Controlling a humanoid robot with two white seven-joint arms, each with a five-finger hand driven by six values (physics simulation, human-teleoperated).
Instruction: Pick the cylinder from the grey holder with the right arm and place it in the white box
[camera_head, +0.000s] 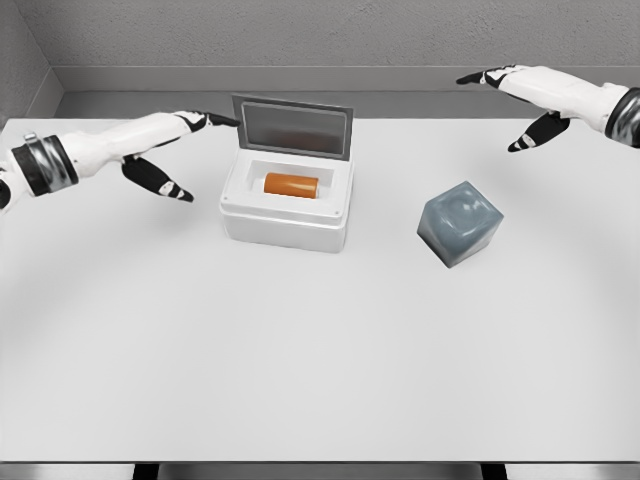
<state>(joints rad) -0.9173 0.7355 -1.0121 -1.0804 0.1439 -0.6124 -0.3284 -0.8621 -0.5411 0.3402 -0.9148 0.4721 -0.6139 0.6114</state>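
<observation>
You get a bright, even, diffuse light from above; the white table is near blown out and shows little texture. Shadows are soft and faint: a pale one hugs the box, another sits under the grey holder. The far wall reads dimmer. The table's edges run straight, with no visible lens warp. Fine detail looks slightly smeared.

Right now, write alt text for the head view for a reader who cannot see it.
An orange cylinder lies on its side inside an open white box with its lid raised, on a white table. A grey holder sits empty to the right. The left hand and right hand hover open, apart from everything.
</observation>
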